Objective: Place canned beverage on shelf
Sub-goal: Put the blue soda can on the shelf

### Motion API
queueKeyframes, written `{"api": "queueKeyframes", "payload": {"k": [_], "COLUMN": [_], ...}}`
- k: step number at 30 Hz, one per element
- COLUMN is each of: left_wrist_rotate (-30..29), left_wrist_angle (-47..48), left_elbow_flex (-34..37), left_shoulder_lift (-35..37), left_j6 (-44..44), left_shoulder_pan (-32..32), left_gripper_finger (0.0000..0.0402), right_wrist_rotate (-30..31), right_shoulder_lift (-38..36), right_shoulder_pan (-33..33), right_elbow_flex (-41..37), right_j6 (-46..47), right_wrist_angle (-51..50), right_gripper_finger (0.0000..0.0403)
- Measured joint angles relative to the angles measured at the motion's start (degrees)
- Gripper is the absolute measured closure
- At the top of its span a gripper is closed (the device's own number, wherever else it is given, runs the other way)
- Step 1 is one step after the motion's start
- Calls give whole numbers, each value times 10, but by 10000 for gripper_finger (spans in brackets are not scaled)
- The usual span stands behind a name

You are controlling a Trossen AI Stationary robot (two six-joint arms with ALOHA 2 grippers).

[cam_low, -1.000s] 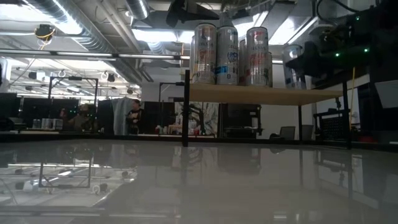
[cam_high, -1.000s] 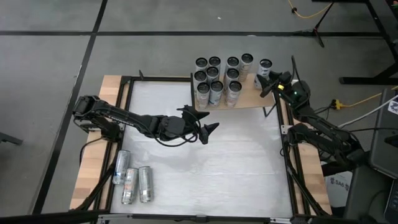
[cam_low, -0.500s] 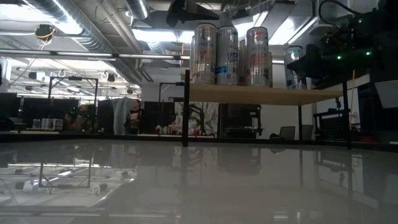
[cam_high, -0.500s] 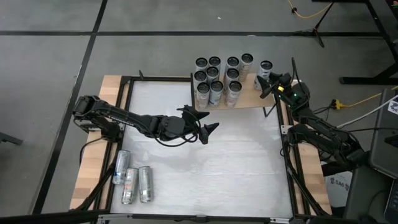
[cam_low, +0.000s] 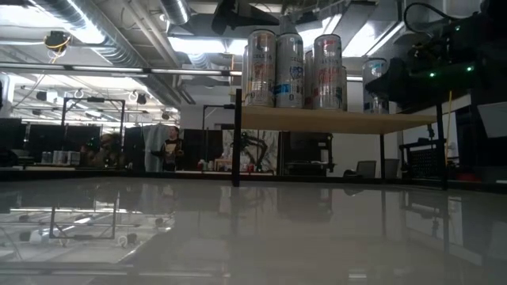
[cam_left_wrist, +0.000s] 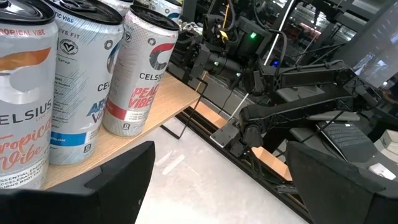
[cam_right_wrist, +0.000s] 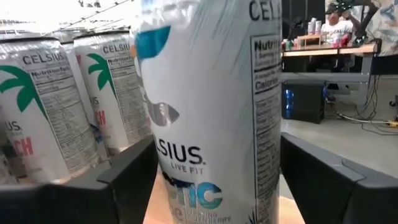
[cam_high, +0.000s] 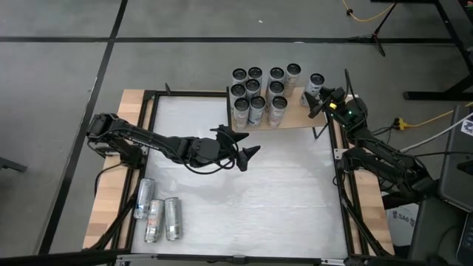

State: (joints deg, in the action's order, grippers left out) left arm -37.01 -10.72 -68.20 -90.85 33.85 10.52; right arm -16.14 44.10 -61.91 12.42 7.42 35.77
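Note:
The pale wooden shelf (cam_high: pixel 295 118) on black posts stands at the table's far right and carries several upright cans (cam_high: pixel 255 92). One more canned beverage (cam_high: pixel 315 78) stands upright on its base at the shelf's right end (cam_low: pixel 375 79). My right gripper (cam_high: pixel 323 98) is open, level with the can, one finger on either side of it (cam_right_wrist: pixel 211 93). My left gripper (cam_high: pixel 242 146) hovers open over the table's middle, near the shelf's front edge, with nothing between its fingers (cam_left_wrist: pixel 217 174).
Three more cans (cam_high: pixel 159 214) lie on their sides at the table's near left. The white tabletop (cam_high: pixel 244 199) stretches between them and the shelf. Wooden strips (cam_high: pixel 111 185) run along the table's left and right edges.
My right gripper has opened and let go of the can, which stays upright on the shelf's right end. My right arm has sunk slightly; my left arm hasn't shifted.

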Motion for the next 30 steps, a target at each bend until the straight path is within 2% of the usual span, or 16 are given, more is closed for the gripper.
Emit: {"api": "queueKeyframes", "payload": {"k": [16, 30], "left_wrist_rotate": [0, 0], "left_wrist_angle": [0, 0], "left_elbow_flex": [0, 0], "left_shoulder_lift": [0, 0], "left_j6": [0, 0], "left_shoulder_pan": [0, 0], "left_gripper_finger": [46, 46], "right_wrist_rotate": [-30, -24], "right_shoulder_lift": [-9, -9], "right_shoulder_pan": [0, 0], "right_elbow_flex": [1, 66], "right_j6": [-2, -4], "right_wrist_angle": [21, 20], "right_gripper_finger": [86, 86]}}
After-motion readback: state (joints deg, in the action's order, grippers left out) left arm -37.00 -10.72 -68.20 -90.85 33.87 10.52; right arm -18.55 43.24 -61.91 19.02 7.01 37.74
